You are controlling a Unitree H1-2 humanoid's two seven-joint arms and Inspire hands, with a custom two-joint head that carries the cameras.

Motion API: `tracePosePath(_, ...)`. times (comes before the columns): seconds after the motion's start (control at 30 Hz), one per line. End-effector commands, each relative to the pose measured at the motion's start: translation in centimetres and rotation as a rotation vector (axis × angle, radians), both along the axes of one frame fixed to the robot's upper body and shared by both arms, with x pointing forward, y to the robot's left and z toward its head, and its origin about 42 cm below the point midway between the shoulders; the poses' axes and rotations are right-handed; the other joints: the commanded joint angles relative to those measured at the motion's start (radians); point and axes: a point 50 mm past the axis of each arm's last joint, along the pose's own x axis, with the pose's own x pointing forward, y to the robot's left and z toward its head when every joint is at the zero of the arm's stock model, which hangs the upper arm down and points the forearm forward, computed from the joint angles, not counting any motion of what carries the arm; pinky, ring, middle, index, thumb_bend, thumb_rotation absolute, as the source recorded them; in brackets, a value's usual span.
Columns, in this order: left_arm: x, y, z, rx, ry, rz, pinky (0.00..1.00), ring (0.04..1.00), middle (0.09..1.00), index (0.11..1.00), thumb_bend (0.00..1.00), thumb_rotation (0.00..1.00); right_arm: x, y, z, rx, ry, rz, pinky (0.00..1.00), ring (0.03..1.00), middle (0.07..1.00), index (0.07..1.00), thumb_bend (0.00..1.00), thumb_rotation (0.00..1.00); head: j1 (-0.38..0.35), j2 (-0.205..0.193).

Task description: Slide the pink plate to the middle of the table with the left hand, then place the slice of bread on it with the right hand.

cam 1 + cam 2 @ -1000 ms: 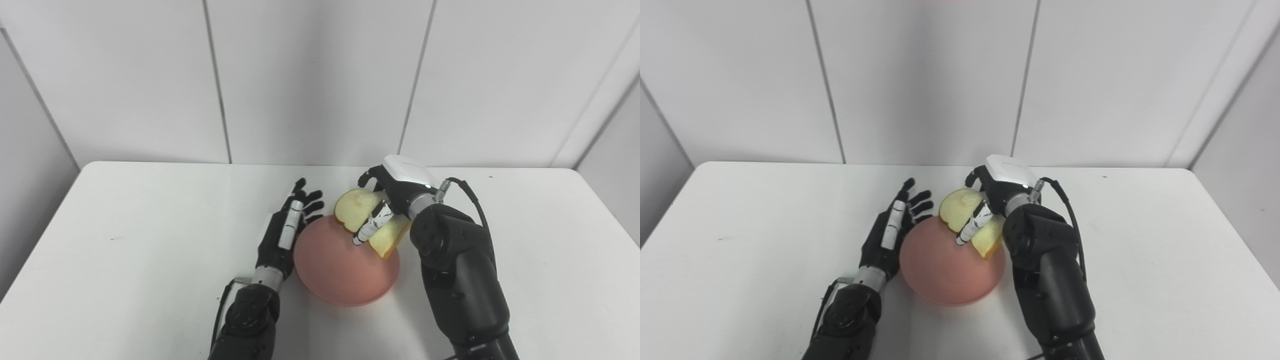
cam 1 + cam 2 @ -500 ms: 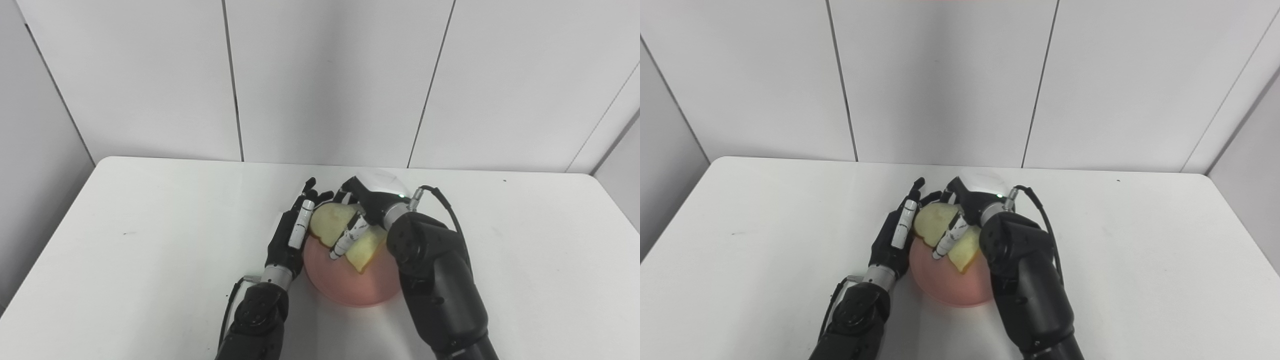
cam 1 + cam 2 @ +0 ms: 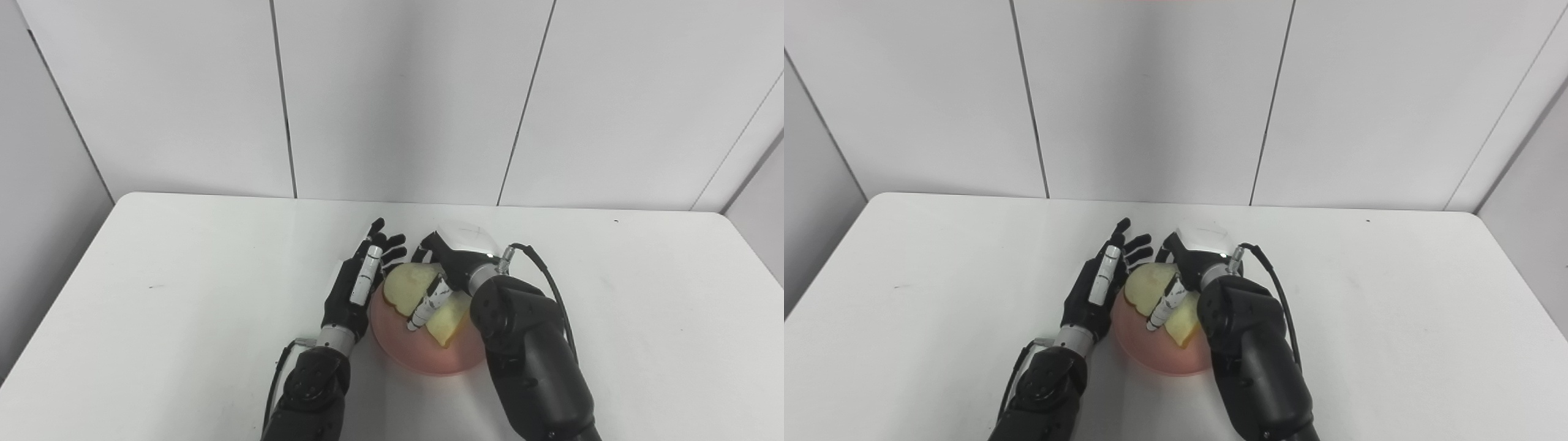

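Since a second ago my right hand (image 3: 450,269) has lowered the slice of bread (image 3: 422,298) over the pink plate (image 3: 422,352), fingers clamped on it. Plate sits mid-table (image 3: 184,288), so sliding looks done. Left hand (image 3: 361,285) rests beside the rim, fingers spread, empty. Whether bread touches plate I can't tell; release remains.
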Motion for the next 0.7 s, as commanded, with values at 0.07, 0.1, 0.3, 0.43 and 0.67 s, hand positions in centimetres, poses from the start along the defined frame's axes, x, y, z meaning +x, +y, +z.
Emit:
tracePosePath(0.07,-1.1,0.9,-2.6,0.008,0.114,0.006,0.76,0.81,0.831,0.929,0.8,0.88,-0.1,0.4,2.6,-0.001,-0.111,0.011,0.12,0.196,0.47,0.493,0.53,0.0,-0.002,0.003)
tracePosePath(0.1,-1.1,0.9,-2.5,0.007,0.114,0.006,0.76,0.812,0.833,0.927,0.8,0.88,-0.1,0.4,2.7,-0.003,-0.113,0.011,0.12,0.198,0.47,0.494,0.53,0.0,-0.006,0.003)
tracePosePath(0.3,-1.1,0.9,-2.5,-0.005,0.116,0.009,0.76,0.812,0.826,0.926,0.79,0.87,-0.4,0.2,2.7,-0.023,-0.122,0.005,0.13,0.21,0.47,0.494,0.53,0.0,-0.01,0.005)
tracePosePath(0.43,-1.1,1.0,-2.4,-0.012,0.114,0.005,0.77,0.815,0.826,0.927,0.8,0.87,-0.8,0.0,2.0,-0.027,-0.127,0.002,0.21,0.316,0.482,0.693,0.56,0.0,-0.013,0.008)
tracePosePath(0.67,-1.2,1.1,-2.3,-0.037,0.114,-0.002,0.75,0.809,0.825,0.927,0.79,0.86,-1.2,-0.1,0.9,-0.066,-0.107,-0.019,0.56,0.751,0.843,0.79,0.94,0.22,-0.017,0.013)
